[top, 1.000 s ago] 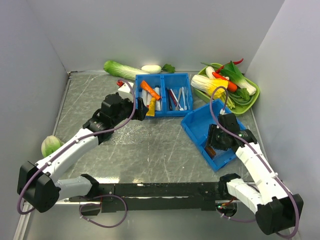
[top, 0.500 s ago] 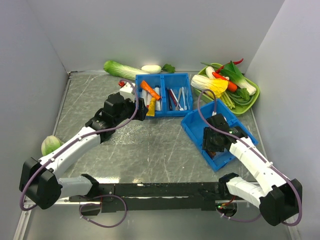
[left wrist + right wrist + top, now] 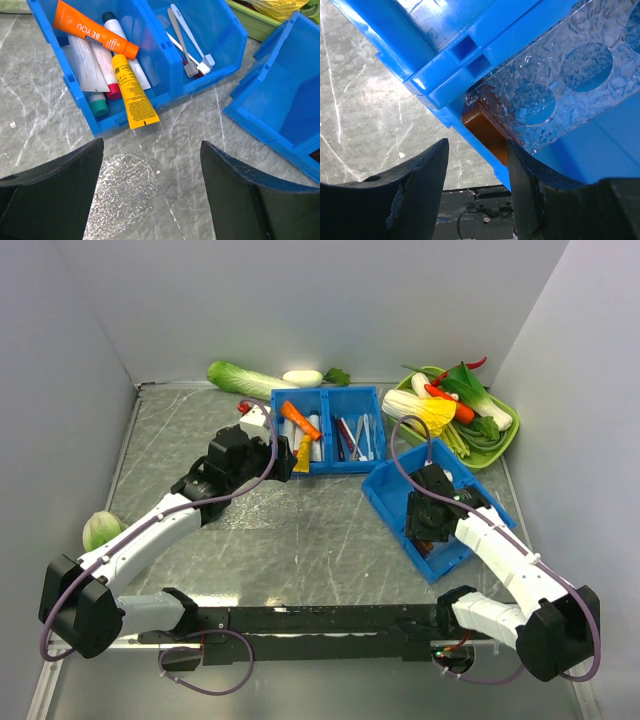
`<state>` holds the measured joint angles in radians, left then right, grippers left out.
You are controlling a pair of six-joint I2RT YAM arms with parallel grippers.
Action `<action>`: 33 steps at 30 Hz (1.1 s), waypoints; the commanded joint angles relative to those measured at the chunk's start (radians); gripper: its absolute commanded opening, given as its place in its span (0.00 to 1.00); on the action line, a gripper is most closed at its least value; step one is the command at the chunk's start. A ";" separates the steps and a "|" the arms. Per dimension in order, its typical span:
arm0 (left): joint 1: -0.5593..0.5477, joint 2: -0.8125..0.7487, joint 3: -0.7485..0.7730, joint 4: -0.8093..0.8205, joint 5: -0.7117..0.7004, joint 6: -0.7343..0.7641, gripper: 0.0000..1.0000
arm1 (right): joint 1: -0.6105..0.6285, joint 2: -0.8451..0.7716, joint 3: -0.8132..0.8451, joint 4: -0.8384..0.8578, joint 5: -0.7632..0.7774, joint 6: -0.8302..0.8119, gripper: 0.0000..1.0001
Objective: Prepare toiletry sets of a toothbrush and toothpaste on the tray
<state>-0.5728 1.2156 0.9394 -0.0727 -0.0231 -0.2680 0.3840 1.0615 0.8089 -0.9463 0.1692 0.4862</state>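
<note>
- Left hand [image 3: 152, 150] — fingers wide apart, empty — hovers over the table [image 3: 40, 125], just short of the divided blue bin [image 3: 165, 60].
- The yellow toothpaste [image 3: 134, 92] leans over that bin's near wall; the toothbrushes [image 3: 182, 42] lie in the next compartment.
- Right hand [image 3: 477, 150], fingers apart and pinching nothing, sits at the single blue bin [image 3: 420, 45], which holds the clear tray [image 3: 580, 65].
- Step, as I judge it: fetching the first tube. Next — reach forward and close across its flat end.
</note>
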 commanded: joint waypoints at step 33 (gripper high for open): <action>-0.001 -0.031 0.042 0.019 0.014 -0.011 0.85 | -0.002 0.115 0.042 -0.039 0.012 -0.023 0.49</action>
<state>-0.5728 1.2144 0.9432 -0.0731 -0.0227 -0.2749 0.3855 1.1759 0.8593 -0.9932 0.1905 0.4664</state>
